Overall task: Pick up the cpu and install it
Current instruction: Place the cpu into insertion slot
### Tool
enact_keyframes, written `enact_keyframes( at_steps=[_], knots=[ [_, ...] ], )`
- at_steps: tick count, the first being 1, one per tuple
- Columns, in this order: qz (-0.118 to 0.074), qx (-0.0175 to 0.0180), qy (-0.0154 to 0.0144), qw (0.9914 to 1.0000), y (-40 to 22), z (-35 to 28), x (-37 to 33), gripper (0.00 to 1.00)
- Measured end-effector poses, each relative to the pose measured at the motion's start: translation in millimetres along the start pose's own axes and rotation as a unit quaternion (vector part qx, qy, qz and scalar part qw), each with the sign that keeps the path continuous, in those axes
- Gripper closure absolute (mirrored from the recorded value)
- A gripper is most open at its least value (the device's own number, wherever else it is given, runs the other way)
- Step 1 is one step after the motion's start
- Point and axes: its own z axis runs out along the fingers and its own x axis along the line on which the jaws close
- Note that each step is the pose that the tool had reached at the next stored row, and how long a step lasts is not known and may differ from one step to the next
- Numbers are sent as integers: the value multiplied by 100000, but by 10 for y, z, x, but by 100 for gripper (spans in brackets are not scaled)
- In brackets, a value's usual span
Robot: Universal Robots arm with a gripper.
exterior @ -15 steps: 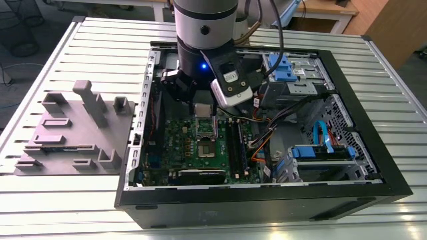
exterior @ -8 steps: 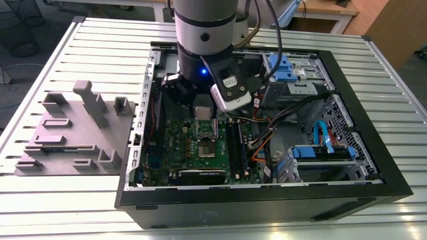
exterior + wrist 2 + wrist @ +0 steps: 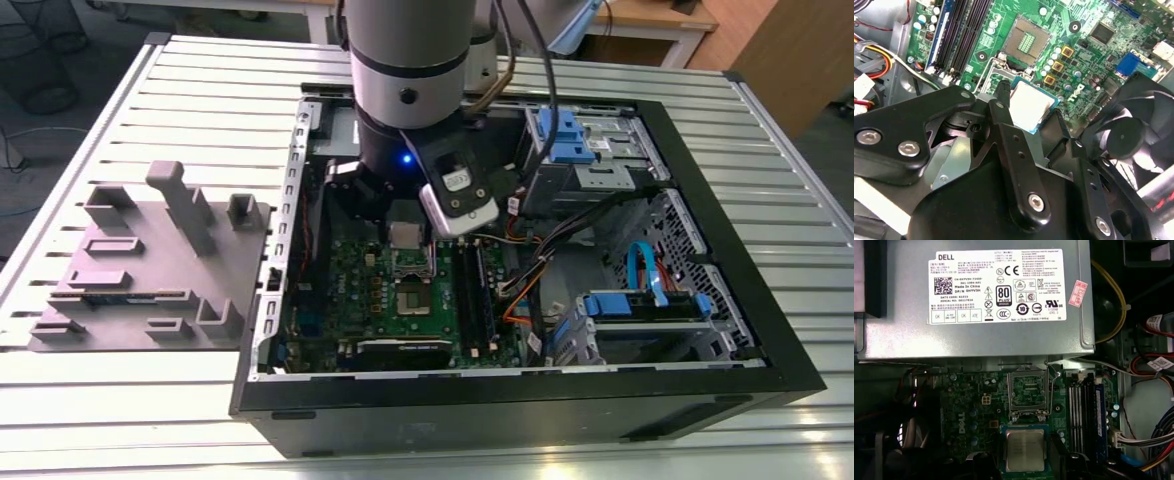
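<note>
The cpu hangs over the green motherboard inside the open computer case, just beside the empty open socket. The black fingers pinch it by opposite edges, its silver top showing between them. The case sits on the slatted desk.

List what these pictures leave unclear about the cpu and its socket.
- The cpu underside: in both wrist views its top face hides it.
- The cpu's near edge, second wrist view: partly covered by the tool shut on it.
- The socket pins, first wrist view: too small to check.
- The gap between cpu and board: neither wrist view looks from the side.
</note>
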Motion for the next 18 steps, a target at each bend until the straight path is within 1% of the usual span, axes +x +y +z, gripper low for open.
enact_keyframes(
  at_steps=[11, 18],
  knots=[
    [-2, 1, 0, 100000, -26, 198, 6, 52],
    [-4, -2, -1, 100000, -31, 289, 9, 52]
  ],
)
